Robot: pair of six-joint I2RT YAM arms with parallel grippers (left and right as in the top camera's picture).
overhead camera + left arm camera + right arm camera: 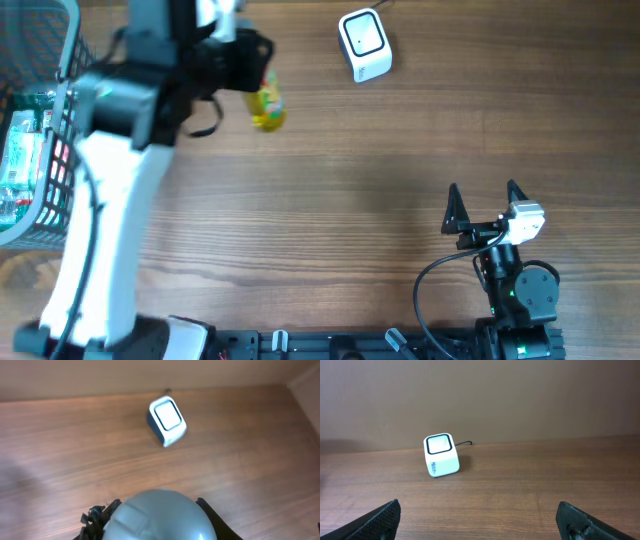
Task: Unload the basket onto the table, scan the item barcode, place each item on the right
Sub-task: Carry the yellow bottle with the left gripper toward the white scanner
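The item (pixel 268 106) is a small yellow and green pack that sticks out of my left gripper (pixel 258 82) at the back of the table. From the left wrist it shows as a rounded grey-silver end (pixel 160 516) filling the gap between the jaws, so my left gripper (pixel 160 522) is shut on it. The white barcode scanner (pixel 363 45) with a dark-rimmed window stands to the item's right, ahead of the held item (pixel 167 420) and apart from it. My right gripper (pixel 483 196) rests open near the front right, empty (pixel 480 525), facing the scanner (pixel 441 455).
A wire basket (pixel 60 120) with several packaged goods stands at the left edge, beside the left arm. The scanner's cable (pixel 465 443) runs off behind it. Bare wooden table (pixel 380 160) lies between the two arms.
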